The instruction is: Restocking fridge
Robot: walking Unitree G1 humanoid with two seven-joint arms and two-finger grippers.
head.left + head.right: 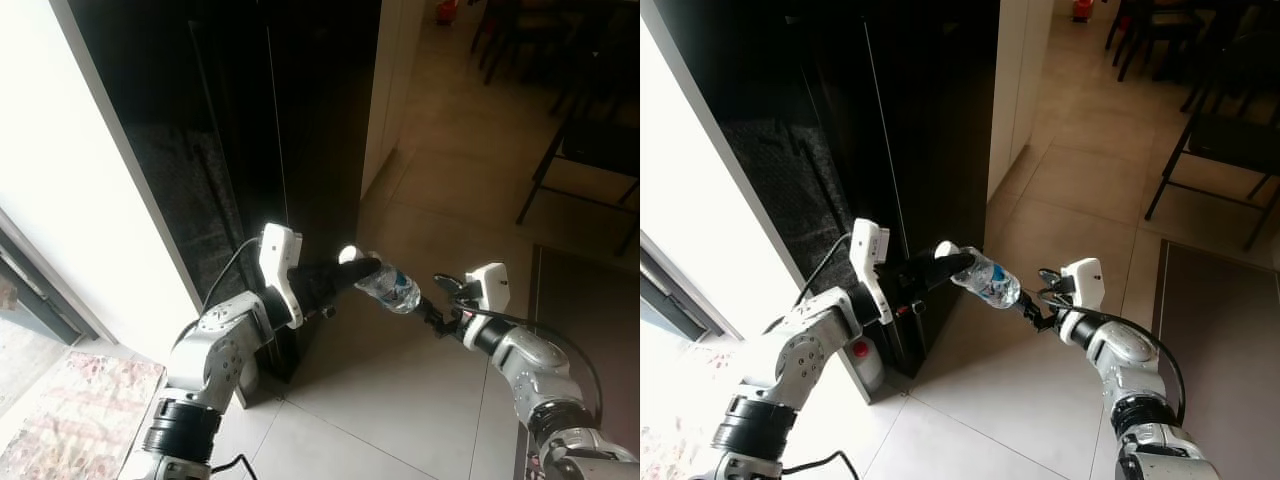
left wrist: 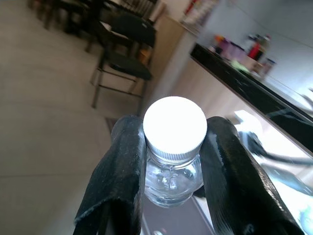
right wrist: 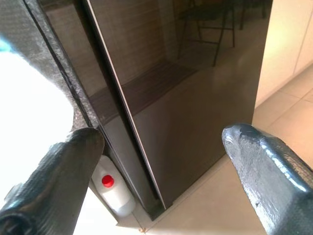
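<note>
The water bottle [image 1: 388,284] was small, of clear plastic, with a white ribbed cap [image 2: 174,126] and a blue label around its middle. It lay almost level in the air, its neck clamped between two black fingers [image 2: 119,171], its base pointing toward the robot's right. Just behind it stood the fridge [image 1: 930,130], tall, glossy and black, with both its doors closed.

Beige tile floor [image 1: 420,400] fills lower centre. Black metal chairs [image 1: 585,160] upper right, by a dark dining set at the top edge. Patterned rug [image 1: 70,410] lower left. Small red object [image 1: 446,10] on the floor, top centre. White jug with red cap [image 3: 112,191] stands on the floor, lower left of the right wrist view. Cream cabinet panel [image 1: 390,90] top centre.
</note>
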